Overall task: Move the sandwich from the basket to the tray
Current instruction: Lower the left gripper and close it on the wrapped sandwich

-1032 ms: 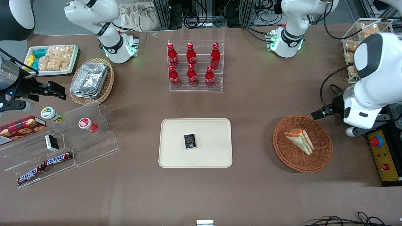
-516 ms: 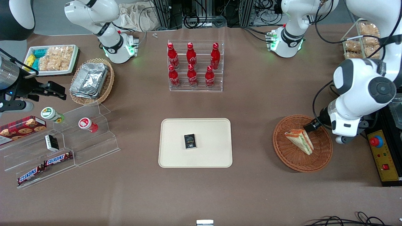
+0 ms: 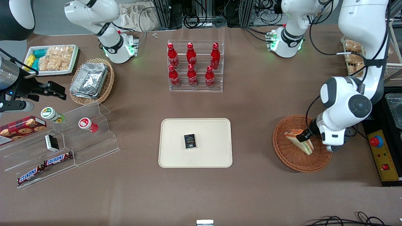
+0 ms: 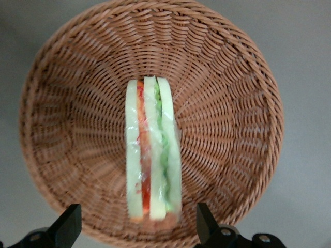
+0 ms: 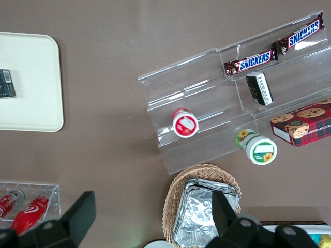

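The sandwich (image 3: 302, 142), a wrapped wedge of white bread with orange-red and green layers, lies in the round reddish-brown wicker basket (image 3: 287, 153) toward the working arm's end of the table. In the left wrist view the sandwich (image 4: 152, 155) stands on edge in the basket (image 4: 67, 119). My left gripper (image 3: 304, 135) is still well above the sandwich, open (image 4: 138, 225), one finger on each side of the wedge's wide end and clear of it. The cream tray (image 3: 176, 150) lies mid-table.
A small black packet (image 3: 189, 141) lies on the tray. A clear rack of red cola bottles (image 3: 194, 67) stands farther from the front camera. A yellow control box (image 3: 384, 158) sits beside the basket. Clear snack shelves (image 3: 62, 147) stand toward the parked arm's end.
The left arm has come almost straight down over the basket; its gripper is now lower above the sandwich. The sandwich has not moved.
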Controlling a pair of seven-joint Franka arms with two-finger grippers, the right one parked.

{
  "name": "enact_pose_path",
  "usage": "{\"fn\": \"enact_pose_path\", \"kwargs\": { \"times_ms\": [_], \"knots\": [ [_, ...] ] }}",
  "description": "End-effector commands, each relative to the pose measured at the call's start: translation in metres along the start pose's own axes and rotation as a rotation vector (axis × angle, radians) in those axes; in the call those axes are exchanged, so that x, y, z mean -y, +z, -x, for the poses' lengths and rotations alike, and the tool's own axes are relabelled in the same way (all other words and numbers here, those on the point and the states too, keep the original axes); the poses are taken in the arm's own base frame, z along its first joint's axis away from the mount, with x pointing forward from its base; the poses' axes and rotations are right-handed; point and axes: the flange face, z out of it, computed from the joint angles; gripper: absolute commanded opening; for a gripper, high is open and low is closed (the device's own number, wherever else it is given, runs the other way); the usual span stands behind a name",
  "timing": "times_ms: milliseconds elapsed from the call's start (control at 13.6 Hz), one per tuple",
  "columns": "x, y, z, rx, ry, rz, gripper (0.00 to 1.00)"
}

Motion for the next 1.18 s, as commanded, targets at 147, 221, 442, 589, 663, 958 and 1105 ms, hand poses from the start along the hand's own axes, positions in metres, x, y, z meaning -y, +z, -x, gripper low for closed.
{"fn": "enact_pose_path", "kwargs": {
  "times_ms": [147, 221, 442, 589, 663, 958, 1105],
  "knots": [
    [0.002, 0.026, 0.001, -0.015, -0.029, 0.010, 1.00],
    [0.002, 0.033, 0.001, -0.014, -0.027, 0.008, 0.99],
    [0.002, 0.042, 0.000, -0.013, -0.030, 0.007, 0.42],
    [0.001, 0.047, -0.001, -0.019, -0.030, 0.014, 0.14],
    [0.001, 0.049, -0.001, -0.017, -0.027, 0.011, 0.00],
    [0.001, 0.003, 0.000, -0.037, -0.013, 0.022, 0.00],
    [0.002, -0.041, 0.009, 0.007, 0.019, -0.034, 0.00]
  ]
}}
